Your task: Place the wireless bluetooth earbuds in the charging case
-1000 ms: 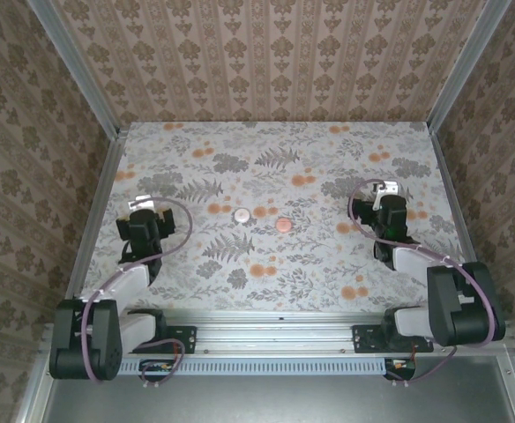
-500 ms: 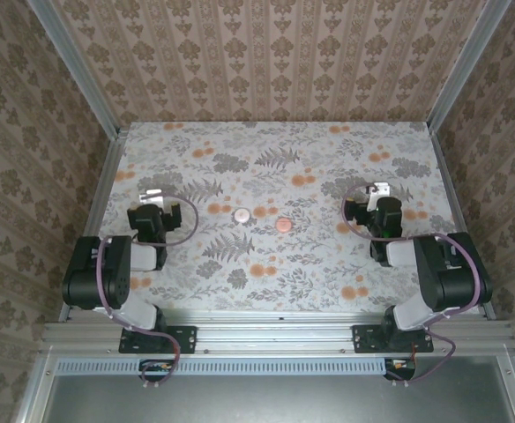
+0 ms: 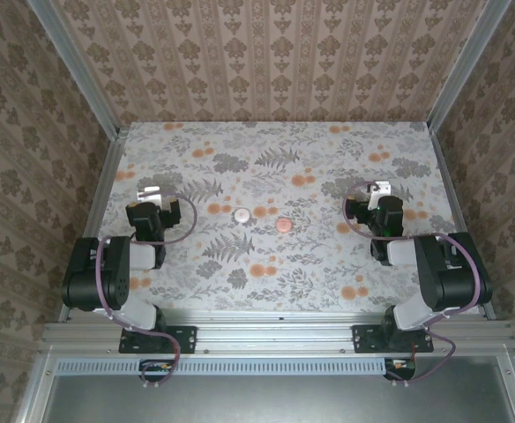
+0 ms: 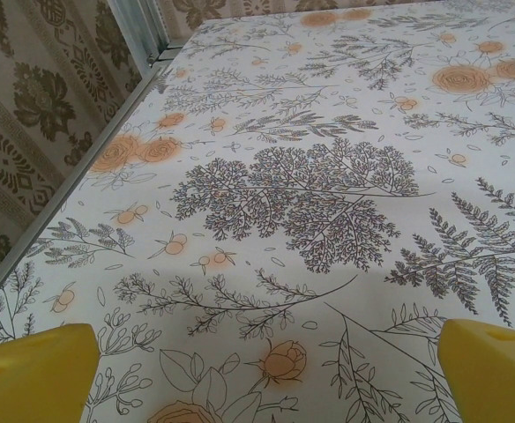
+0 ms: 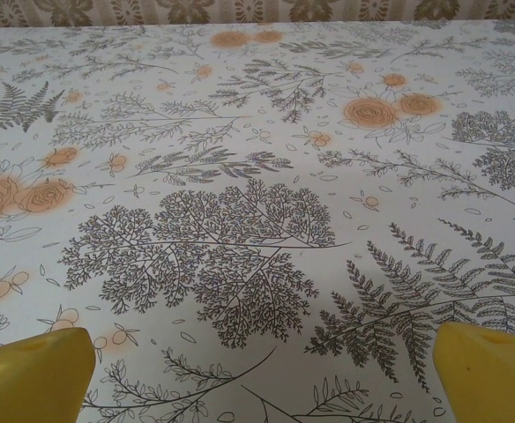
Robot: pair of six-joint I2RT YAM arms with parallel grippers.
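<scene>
The left tool [image 3: 154, 201] and right tool [image 3: 376, 196] are held wide open, empty, near the worktop's [image 3: 275, 273] side edges.

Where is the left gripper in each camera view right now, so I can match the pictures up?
Top: left gripper, left of centre, above the flowered tablecloth.
Left wrist: its yellow fingers in both bottom corners, wide apart, nothing between them.
Right wrist: the yellow fingers in the bottom corners belong to the right gripper.
Shared landmark: the tablecloth's fern and orange-flower print.
</scene>
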